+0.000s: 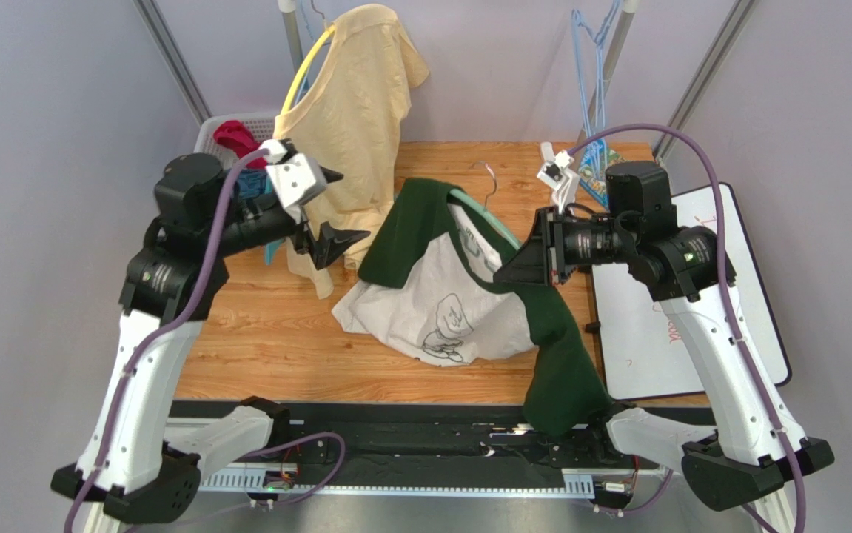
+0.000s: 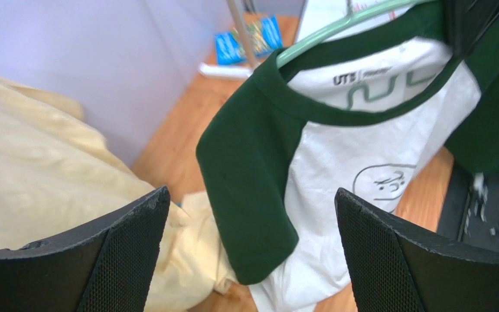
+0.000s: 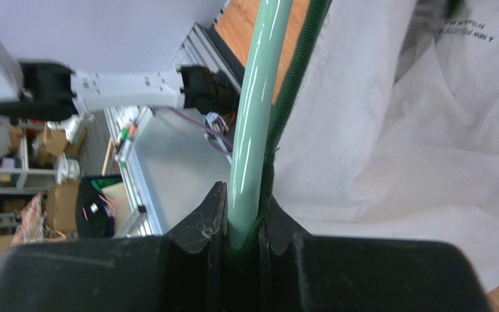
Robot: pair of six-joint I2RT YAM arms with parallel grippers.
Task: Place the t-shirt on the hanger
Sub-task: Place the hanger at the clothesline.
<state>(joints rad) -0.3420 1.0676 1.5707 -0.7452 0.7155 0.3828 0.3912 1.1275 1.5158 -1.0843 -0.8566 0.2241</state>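
Note:
The t-shirt [image 1: 441, 291], white with dark green sleeves and collar, hangs lifted over the table's middle, one green sleeve [image 1: 561, 372] trailing over the front edge. The pale green hanger [image 1: 488, 220] runs inside its collar, hook pointing back. My right gripper [image 1: 525, 264] is shut on the hanger's arm [image 3: 255, 123] together with the green collar rib [image 3: 283, 123]. My left gripper [image 1: 330, 211] is open and empty, left of the shirt's other green sleeve [image 2: 255, 182]. The left wrist view shows the hanger [image 2: 336, 29] in the collar and the chest print [image 2: 383, 182].
A pale yellow-tan shirt [image 1: 352, 111] hangs on a yellow hanger [image 1: 310, 61] at the back left, close to my left gripper. A basket [image 1: 219, 133] with clothes stands behind it. Light blue hangers [image 1: 591, 67] hang back right. A whiteboard [image 1: 675, 333] lies on the right.

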